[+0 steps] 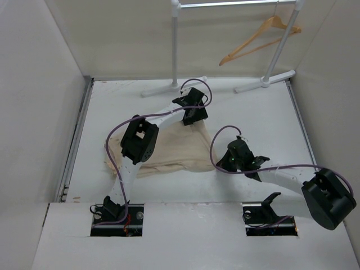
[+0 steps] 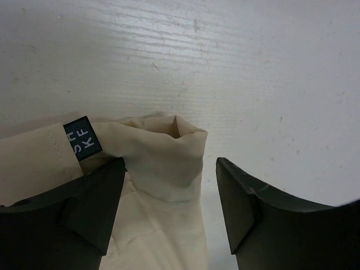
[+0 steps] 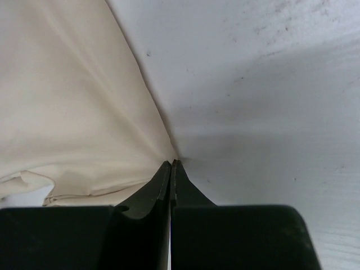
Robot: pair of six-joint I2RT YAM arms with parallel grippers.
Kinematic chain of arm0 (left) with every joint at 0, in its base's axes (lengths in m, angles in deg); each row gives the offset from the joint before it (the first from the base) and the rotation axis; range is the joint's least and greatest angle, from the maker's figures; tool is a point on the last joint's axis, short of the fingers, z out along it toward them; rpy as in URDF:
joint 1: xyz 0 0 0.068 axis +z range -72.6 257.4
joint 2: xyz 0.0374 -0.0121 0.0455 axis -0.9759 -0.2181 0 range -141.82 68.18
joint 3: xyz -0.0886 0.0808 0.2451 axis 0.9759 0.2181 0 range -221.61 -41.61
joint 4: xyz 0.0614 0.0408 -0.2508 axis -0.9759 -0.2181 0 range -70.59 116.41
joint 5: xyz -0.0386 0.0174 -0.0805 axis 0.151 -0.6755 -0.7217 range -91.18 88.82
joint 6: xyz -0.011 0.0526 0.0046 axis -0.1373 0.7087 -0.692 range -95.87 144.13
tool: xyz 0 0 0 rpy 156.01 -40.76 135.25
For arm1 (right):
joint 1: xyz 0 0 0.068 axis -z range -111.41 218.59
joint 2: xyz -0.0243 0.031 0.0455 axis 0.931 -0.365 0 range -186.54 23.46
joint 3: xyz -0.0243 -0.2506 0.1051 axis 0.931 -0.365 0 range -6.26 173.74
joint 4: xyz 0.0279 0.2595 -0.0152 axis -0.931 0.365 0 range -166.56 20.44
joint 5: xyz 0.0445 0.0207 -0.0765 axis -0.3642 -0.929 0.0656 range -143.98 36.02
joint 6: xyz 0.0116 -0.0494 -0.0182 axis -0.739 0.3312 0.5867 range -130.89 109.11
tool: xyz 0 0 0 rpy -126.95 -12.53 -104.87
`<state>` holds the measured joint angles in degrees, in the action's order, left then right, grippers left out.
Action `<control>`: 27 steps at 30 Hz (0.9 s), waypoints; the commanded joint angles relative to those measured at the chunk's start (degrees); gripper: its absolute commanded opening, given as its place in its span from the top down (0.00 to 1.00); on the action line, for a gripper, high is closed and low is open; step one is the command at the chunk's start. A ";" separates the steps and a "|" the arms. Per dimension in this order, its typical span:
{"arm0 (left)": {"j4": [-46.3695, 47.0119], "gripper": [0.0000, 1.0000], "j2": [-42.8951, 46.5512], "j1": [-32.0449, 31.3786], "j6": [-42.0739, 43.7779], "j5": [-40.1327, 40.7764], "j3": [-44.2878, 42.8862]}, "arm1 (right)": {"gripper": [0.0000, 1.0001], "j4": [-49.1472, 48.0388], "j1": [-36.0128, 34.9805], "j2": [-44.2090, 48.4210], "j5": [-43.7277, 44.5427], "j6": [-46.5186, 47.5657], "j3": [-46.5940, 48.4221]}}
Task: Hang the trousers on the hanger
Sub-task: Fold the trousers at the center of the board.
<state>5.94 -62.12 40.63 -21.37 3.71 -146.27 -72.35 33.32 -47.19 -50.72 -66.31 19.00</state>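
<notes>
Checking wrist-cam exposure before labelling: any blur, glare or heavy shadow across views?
Top external: even soft light, sharp, faint shadows on the table. Left wrist: label on the trousers readable, open left gripper near-black, little detail. Right wrist: grey shadow on the table beside the shut right gripper; trousers bright, folds visible. No obvious glare.

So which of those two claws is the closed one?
The right gripper: its jaws are pressed together, pinching the edge of the trousers. The left gripper stands open over a folded corner of them.
</notes>
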 commanded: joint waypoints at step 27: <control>10.53 0.22 54.68 -0.45 -6.79 5.47 57.95 | 0.62 -1.03 7.10 -6.33 -6.68 4.53 7.01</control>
<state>16.76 -12.44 39.91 -24.19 4.38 -97.97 -66.86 40.52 -53.11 -54.13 -60.95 27.02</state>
